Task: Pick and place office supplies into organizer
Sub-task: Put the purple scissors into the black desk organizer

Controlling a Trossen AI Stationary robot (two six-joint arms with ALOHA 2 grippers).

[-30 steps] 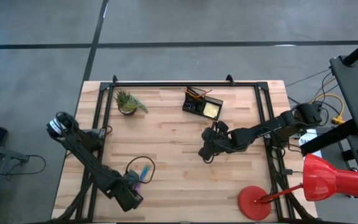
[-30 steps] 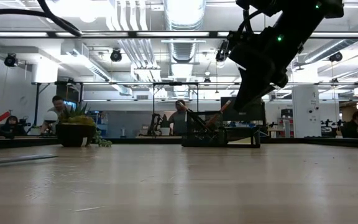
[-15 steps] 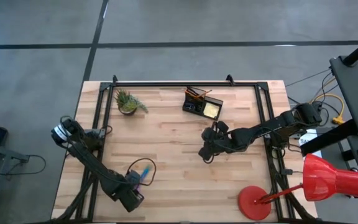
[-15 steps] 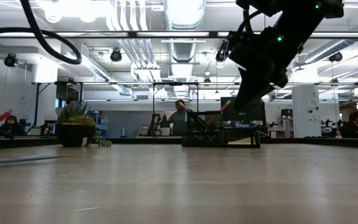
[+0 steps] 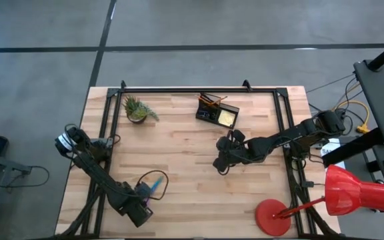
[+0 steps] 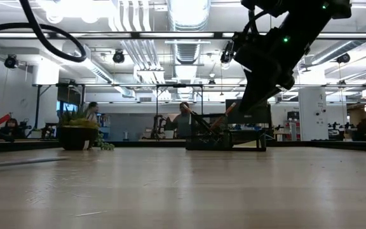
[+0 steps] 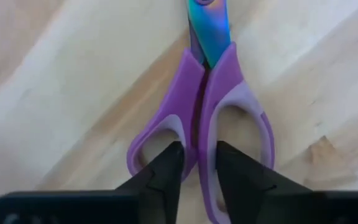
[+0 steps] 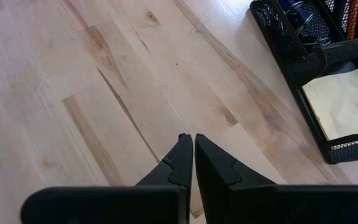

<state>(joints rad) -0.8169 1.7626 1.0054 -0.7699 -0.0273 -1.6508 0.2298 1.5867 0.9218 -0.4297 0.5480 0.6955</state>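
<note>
The purple-handled scissors (image 7: 205,118) have rainbow-tinted blades and lie near the table's near-left corner (image 5: 154,188), blades pointing away from my left gripper (image 7: 199,163), which is shut on their handles. My right gripper (image 8: 193,138) is shut on nothing and hangs over the table's middle (image 5: 220,164), well short of the organizer. The black mesh organizer (image 5: 217,111) stands at the far edge. It holds orange pencils (image 5: 209,100) in its tall back section and a yellow sticky-note pad (image 8: 347,102) in its low tray. My left gripper has the scissors where the two handle loops meet (image 7: 197,134), their inner bars pinched between the two fingers. One fingertip (image 7: 169,163) sits in each loop opening. The fingers run along the scissors from the handle end. Whether the scissors are off the wood I cannot tell.
A small green potted plant (image 5: 137,110) stands far left. A red desk lamp (image 5: 332,197) stands at the near right corner. Black frame rails run along the left, right and far sides. Bare wood lies between the scissors and the organizer.
My left arm's rear joints have swung a little, and its gripper has come down a little at the scissors. The right arm has kept still.
</note>
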